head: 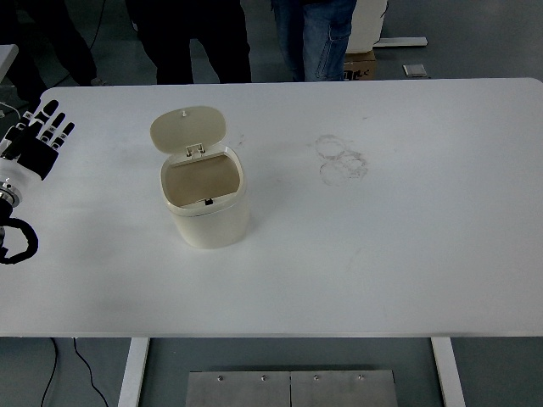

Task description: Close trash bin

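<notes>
A small cream trash bin (pixel 208 212) stands on the white table (pixel 382 254), left of centre. Its hinged lid (pixel 188 128) is flipped up and back, so the bin's inside shows. My left hand (pixel 38 140) is at the table's left edge, well to the left of the bin, with fingers spread and holding nothing. The right arm is out of view.
Faint ring marks (pixel 342 158) stain the table right of the bin. People's legs (pixel 314 38) stand behind the far edge. A cardboard box (pixel 361 64) sits on the floor beyond. A black cable loop (pixel 19 242) hangs by my left arm.
</notes>
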`<state>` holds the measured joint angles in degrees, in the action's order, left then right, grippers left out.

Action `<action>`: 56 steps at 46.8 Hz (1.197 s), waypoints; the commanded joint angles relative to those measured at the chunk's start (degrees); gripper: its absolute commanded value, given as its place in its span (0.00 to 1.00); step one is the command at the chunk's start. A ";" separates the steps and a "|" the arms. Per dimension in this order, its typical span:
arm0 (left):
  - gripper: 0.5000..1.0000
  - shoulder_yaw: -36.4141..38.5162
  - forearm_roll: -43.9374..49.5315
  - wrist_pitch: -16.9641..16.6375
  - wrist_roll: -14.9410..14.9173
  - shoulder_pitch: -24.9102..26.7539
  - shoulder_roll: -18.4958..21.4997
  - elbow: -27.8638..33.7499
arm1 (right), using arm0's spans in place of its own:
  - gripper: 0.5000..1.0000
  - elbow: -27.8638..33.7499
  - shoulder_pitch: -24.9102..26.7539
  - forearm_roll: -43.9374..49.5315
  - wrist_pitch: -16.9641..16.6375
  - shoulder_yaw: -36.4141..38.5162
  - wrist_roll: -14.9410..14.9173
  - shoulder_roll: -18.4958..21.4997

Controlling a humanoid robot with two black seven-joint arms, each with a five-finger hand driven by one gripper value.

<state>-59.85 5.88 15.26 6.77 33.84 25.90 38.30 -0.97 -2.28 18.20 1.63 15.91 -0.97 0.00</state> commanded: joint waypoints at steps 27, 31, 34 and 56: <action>1.00 0.08 -1.49 0.38 -0.09 1.31 0.73 0.38 | 0.98 0.00 0.00 -0.01 0.04 0.00 0.00 0.00; 1.00 0.08 -1.84 0.29 -0.09 1.49 1.08 0.29 | 0.98 0.00 0.00 -0.01 0.04 0.00 0.00 0.00; 1.00 0.08 -1.93 0.38 -0.09 1.40 1.25 0.37 | 0.98 0.00 0.00 -0.01 0.04 0.00 0.00 0.00; 1.00 3.34 -1.40 0.38 0.00 1.14 3.01 0.46 | 0.98 0.00 0.00 -0.01 0.04 0.00 0.00 0.00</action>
<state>-56.49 4.38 15.69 6.80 35.15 29.15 38.76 -0.97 -2.29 18.20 1.64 15.91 -0.97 0.00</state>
